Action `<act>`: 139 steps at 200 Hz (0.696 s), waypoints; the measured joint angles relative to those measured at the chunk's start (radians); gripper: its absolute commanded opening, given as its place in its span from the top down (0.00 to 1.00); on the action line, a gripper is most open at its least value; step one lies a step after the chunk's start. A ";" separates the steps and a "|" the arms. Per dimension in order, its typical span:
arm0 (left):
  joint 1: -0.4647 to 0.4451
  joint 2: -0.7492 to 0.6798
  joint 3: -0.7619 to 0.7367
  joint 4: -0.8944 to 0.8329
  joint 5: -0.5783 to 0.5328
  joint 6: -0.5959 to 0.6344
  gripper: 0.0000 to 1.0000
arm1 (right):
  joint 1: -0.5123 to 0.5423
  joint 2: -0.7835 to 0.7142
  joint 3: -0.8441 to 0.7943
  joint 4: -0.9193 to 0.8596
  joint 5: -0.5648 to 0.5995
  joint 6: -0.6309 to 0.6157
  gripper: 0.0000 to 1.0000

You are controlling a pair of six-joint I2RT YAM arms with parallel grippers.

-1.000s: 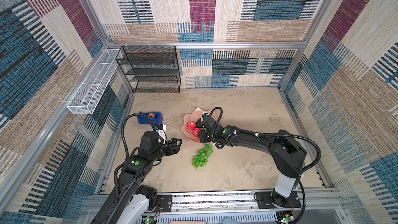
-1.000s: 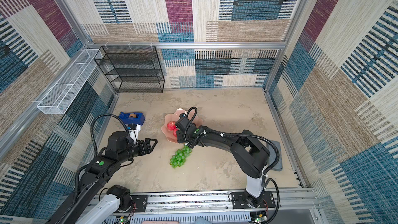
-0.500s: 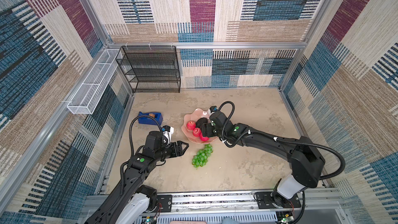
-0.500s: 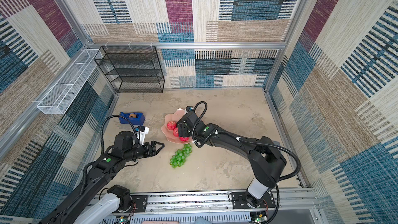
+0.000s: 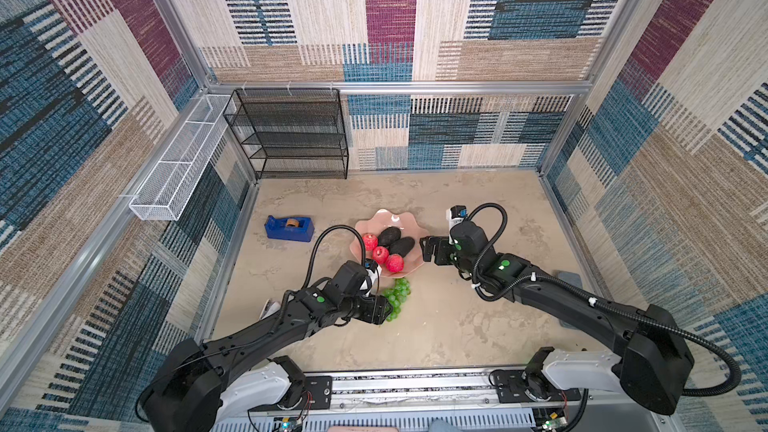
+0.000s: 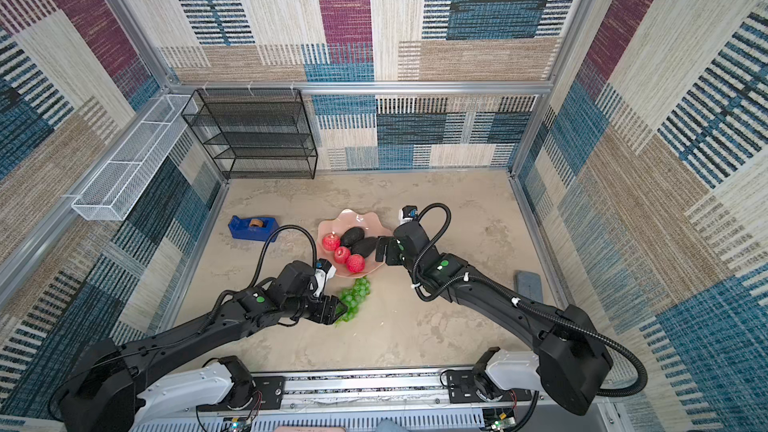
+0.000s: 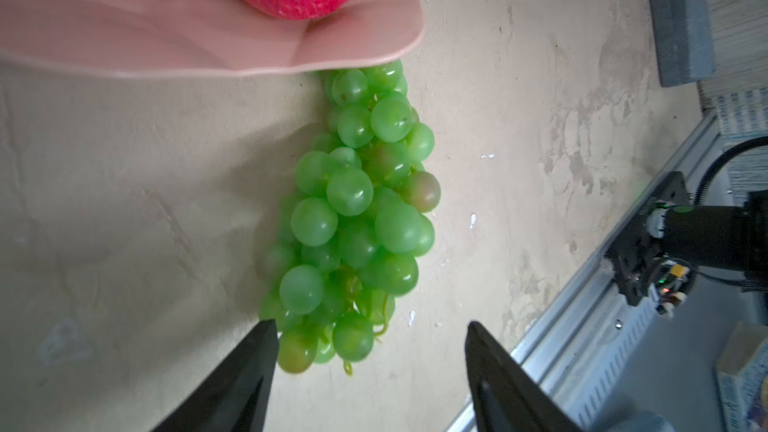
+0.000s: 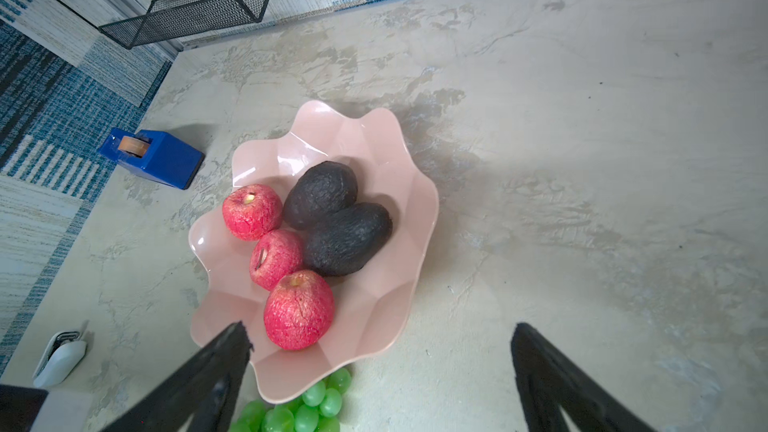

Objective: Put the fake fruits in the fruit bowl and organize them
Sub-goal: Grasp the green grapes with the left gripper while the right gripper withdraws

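Counting the fake fruits, five of the six are in the fruit bowl (image 8: pixel 415 184). Three red apples (image 8: pixel 276 258) sit in a row along one side of it. Two dark avocados (image 8: pixel 347 238) lie next to them, touching each other. So most of the job looks done.

The one fruit left out is the bunch of green grapes (image 7: pixel 357 218). It lies on the table (image 8: pixel 582 160), just beside the bowl on the side nearer the robot. One end of the bunch is tucked under the bowl's wavy rim.

The left gripper (image 7: pixel 370 323) is down low at the other end of the bunch. Its jaws are open, with the last few grapes between them. They do not squeeze anything, so the grapes are not held yet.

The right gripper (image 8: pixel 380 326) hangs just beside the bowl, on its right in both top views. Its jaws are wide open and have nothing in them.

I think the step now is for the left arm to grab the grapes. After that they need a lift over the rim and a spot in the bowl. There is free room past the avocados. The blue tape dispenser (image 8: pixel 153 157) stands apart on the table and does not belong in the bowl.
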 measured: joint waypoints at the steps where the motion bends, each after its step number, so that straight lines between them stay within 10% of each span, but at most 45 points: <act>1: 0.000 0.002 0.000 0.002 0.000 0.000 0.25 | 0.000 -0.001 -0.001 0.000 0.000 0.000 0.00; 94: -0.023 0.236 0.045 0.193 -0.054 0.032 0.26 | -0.018 -0.092 -0.080 0.011 0.015 0.010 0.00; 139: -0.028 0.324 0.051 0.248 -0.027 0.032 0.58 | -0.021 -0.140 -0.107 0.014 0.038 0.010 0.00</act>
